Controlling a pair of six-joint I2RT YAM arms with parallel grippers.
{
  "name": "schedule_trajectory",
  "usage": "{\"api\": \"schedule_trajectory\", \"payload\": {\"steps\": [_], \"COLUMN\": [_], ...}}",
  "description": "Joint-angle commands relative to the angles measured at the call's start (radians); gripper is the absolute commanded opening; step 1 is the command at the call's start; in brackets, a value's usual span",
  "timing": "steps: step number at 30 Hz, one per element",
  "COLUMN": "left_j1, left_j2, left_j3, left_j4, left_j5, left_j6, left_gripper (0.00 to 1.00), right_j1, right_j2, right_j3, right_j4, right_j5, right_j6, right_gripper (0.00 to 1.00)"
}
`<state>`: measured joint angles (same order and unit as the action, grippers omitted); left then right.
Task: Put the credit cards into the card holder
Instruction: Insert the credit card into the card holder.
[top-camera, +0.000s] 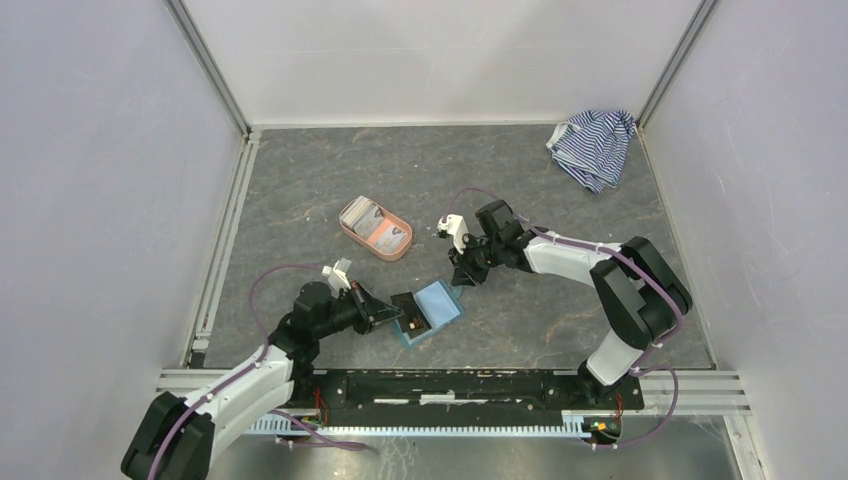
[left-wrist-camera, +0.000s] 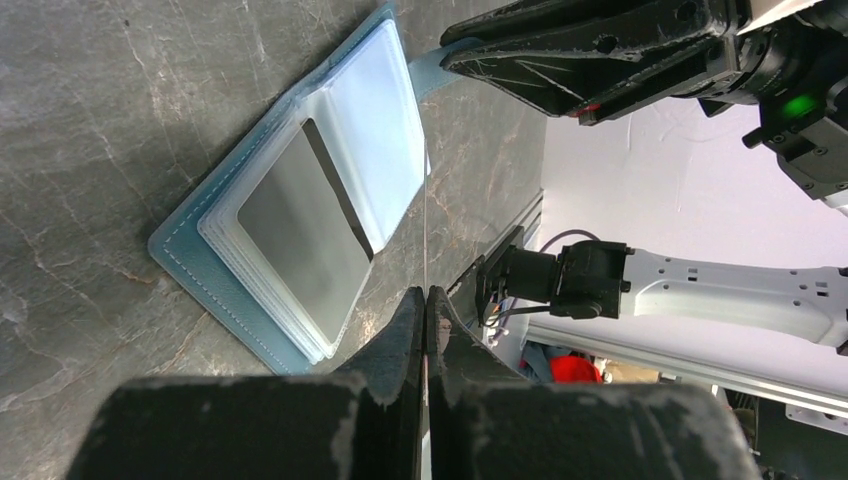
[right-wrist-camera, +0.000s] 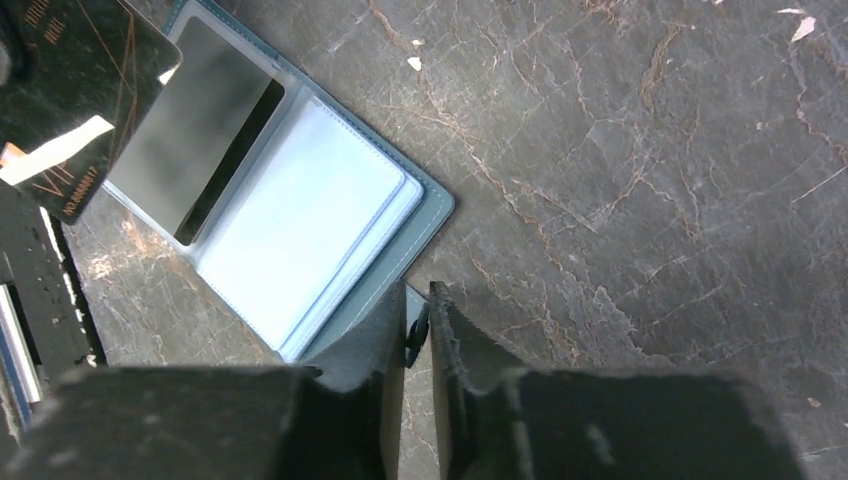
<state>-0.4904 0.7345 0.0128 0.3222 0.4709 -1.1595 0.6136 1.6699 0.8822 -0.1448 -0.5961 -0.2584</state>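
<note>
The card holder (top-camera: 440, 303) lies open and flat on the table (top-camera: 300, 180), and every place below is given from it. A dark credit card (right-wrist-camera: 80, 90) is pinched in the left gripper (left-wrist-camera: 425, 300), whose jaws are closed tight on it. The card is held tilted over the holder's left edge and is not yet in a pocket. The right gripper (right-wrist-camera: 417, 295) is seen at the holder's far right edge with its jaws drawn narrow. The snap tab (left-wrist-camera: 432, 68) appears to be caught between them, so the holder is judged to be pinned by that arm. One grey card (right-wrist-camera: 190, 130) is already seated in a clear sleeve on the left-hand page, while the right-hand page (right-wrist-camera: 300, 220) shows no card. More cards (top-camera: 375, 222) are seen in the pink tray (top-camera: 362, 243), beyond the holder and to its left.

The step in hand is judged to be the insertion of the dark card. The card's leading edge is best lowered to a shallow angle and squared to a sleeve mouth; which side the sleeves open on cannot be told. The tab should be held firmly so that the holder is not shoved across the table. The card should be slid rather than pressed, since the thin pages may buckle. The grip is best released only once most of the card is inside.
</note>
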Motion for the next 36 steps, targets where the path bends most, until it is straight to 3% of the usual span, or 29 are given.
{"api": "schedule_trajectory", "payload": {"steps": [1,8,21,29,31,36], "left_j1": [-0.004,-0.005,-0.157,-0.233,-0.239,-0.253], "left_j2": [-0.025,-0.025,0.279,0.533,0.581,0.639], "left_j3": [0.003,0.015,0.141,0.215,0.228,0.258], "left_j4": [0.01,0.049,0.27,0.454,0.485,0.491], "left_j5": [-0.016,-0.014,-0.136,-0.143,-0.146,-0.193], "left_j6": [-0.05,-0.089,-0.108,-0.12,-0.12,-0.112], "left_gripper": [0.02,0.02,0.02,0.02,0.02,0.02], "right_j1": [0.006,-0.02,-0.217,-0.256,-0.258,-0.264], "right_j2": [0.003,-0.059,-0.08,-0.062,-0.07,-0.1], "right_j3": [0.034,-0.017,-0.091,-0.086,-0.085,-0.077], "right_j4": [0.022,0.098,0.211,0.208,0.206,0.2], "right_j5": [0.025,0.109,0.108,0.073,0.067,0.047], "right_j6": [-0.001,0.05,0.168,0.176,0.169,0.15], "right_gripper": [0.14,0.0,0.0,0.01,0.15,0.81]}}
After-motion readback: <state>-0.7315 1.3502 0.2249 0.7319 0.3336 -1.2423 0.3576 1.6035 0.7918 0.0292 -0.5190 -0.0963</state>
